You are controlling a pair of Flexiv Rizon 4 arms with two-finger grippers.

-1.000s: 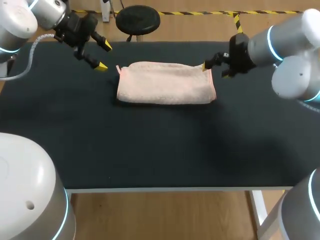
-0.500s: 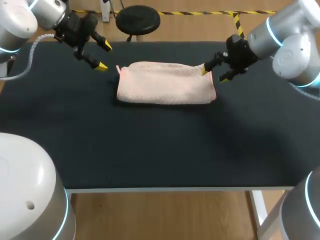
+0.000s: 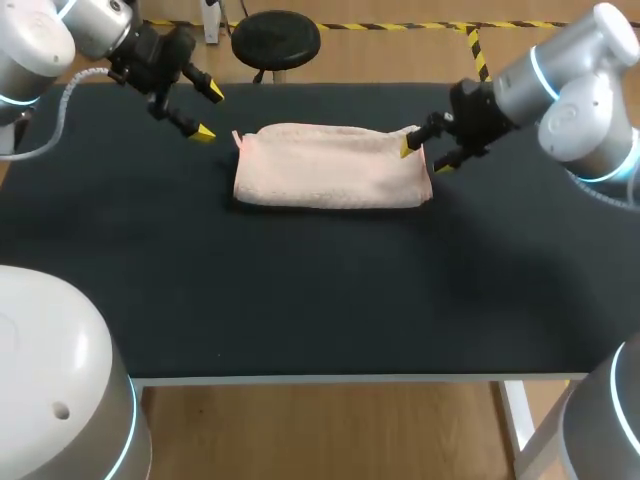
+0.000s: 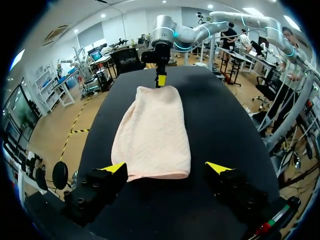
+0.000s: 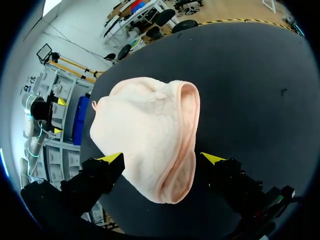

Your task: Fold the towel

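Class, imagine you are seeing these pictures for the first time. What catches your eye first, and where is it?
A pale pink folded towel lies toward the far side of the black table. At each short end is an open, yellow-tipped gripper: the left gripper just off one end, the right gripper at the other.
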